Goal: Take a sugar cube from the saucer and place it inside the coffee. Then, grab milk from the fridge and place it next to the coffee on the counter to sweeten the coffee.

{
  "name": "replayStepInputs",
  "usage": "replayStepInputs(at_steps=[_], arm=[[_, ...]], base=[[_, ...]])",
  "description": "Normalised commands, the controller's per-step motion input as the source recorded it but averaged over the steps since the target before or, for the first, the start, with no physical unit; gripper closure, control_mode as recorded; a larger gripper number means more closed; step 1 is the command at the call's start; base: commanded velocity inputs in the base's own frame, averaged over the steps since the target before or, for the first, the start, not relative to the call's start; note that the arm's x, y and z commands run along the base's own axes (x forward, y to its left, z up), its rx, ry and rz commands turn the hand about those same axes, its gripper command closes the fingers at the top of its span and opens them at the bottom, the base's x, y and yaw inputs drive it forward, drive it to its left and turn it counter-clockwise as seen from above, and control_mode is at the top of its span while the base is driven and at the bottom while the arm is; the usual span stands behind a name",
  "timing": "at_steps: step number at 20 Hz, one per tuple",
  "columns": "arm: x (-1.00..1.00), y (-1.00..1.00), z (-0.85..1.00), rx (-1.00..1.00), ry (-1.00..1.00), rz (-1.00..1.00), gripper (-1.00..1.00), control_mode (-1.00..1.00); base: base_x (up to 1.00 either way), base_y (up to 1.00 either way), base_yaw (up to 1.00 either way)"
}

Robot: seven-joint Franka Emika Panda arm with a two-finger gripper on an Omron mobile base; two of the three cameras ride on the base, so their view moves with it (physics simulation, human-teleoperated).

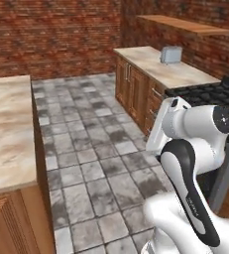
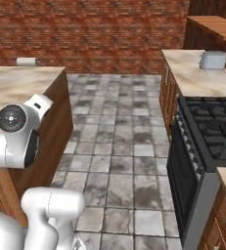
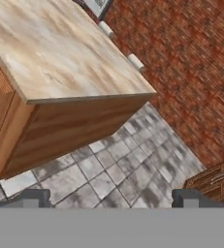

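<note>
Here the hand (image 3: 111, 197) hangs wide open and empty above the grey tiled floor (image 3: 113, 169), its two fingertips (image 3: 33, 197) far apart. Beyond it stands the bench (image 3: 55, 53), its marble corner jutting toward the brick wall (image 3: 181, 63); the task's things cannot be made out.

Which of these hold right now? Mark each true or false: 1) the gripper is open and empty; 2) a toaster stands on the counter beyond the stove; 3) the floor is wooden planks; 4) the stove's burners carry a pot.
1) True: the gripper has its fingertips far apart with nothing between them.
2) True: the toaster stands on the counter past the stove.
3) False: the floor is grey stone tile.
4) False: the stove's burners are bare.
</note>
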Motion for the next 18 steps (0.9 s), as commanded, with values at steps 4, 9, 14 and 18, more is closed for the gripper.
replayStepInputs(at_steps=[4, 9, 14, 18], arm=[[0.0, 0.0, 0.0, 0.0, 0.0, 0.0, -1.0, 1.0], [0.0, 0.0, 0.0, 0.0, 0.0, 0.0, -1.0, 1.0], [0.0, 0.0, 0.0, 0.0, 0.0, 0.0, -1.0, 1.0], [0.0, 0.0, 0.0, 0.0, 0.0, 0.0, -1.0, 1.0]], base=[[0.0, 0.02, 0.64], [0.0, 0.0, 0.72], [0.0, 0.0, 0.72], [0.05, 0.04, 0.66]])
